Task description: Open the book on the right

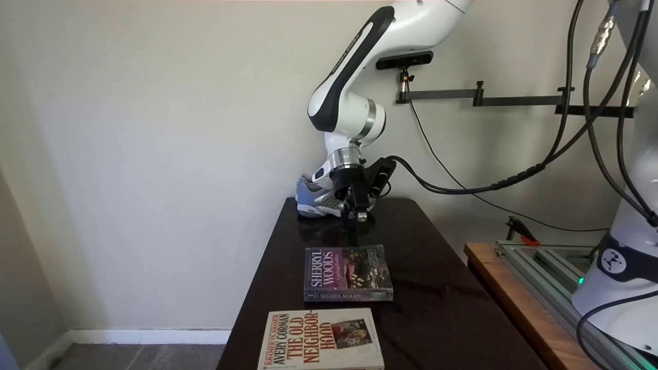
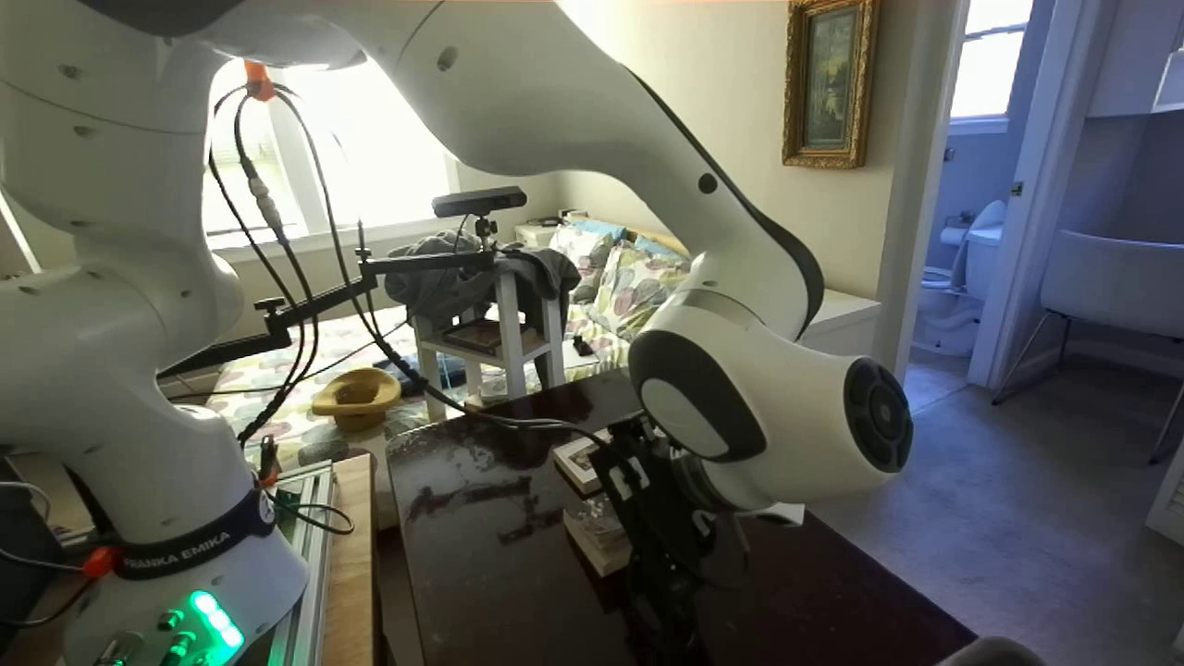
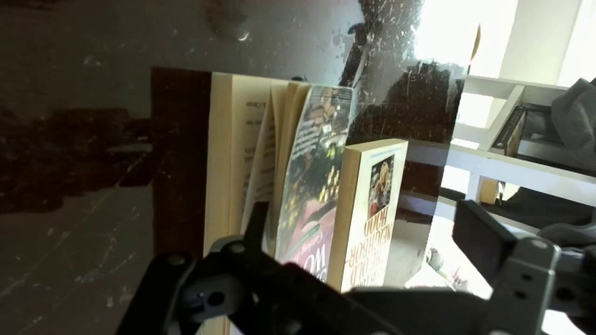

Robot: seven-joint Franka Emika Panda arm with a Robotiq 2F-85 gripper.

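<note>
The book point(image 1: 349, 275), a small paperback with a dark purple picture cover, lies on the dark table in both exterior views. In the wrist view its cover point(image 3: 316, 153) and some pages stand lifted from the thicker page block point(image 3: 219, 158), leaving a gap with print visible. My gripper point(image 1: 354, 226) points down at the book's far edge. It is open; one finger point(image 3: 257, 228) overlaps the parted pages, the opposite finger point(image 3: 484, 242) stands well apart over the background. Whether the near finger touches the pages, I cannot tell. In an exterior view the gripper partly covers the book point(image 2: 597, 541).
A larger cream book point(image 1: 324, 339) with red lettering lies beside it on the table point(image 1: 437, 318). Behind the gripper, a blue and white shoe point(image 1: 311, 200) sits at the table's end. Black cables point(image 1: 462, 189) run from the wrist toward the robot base.
</note>
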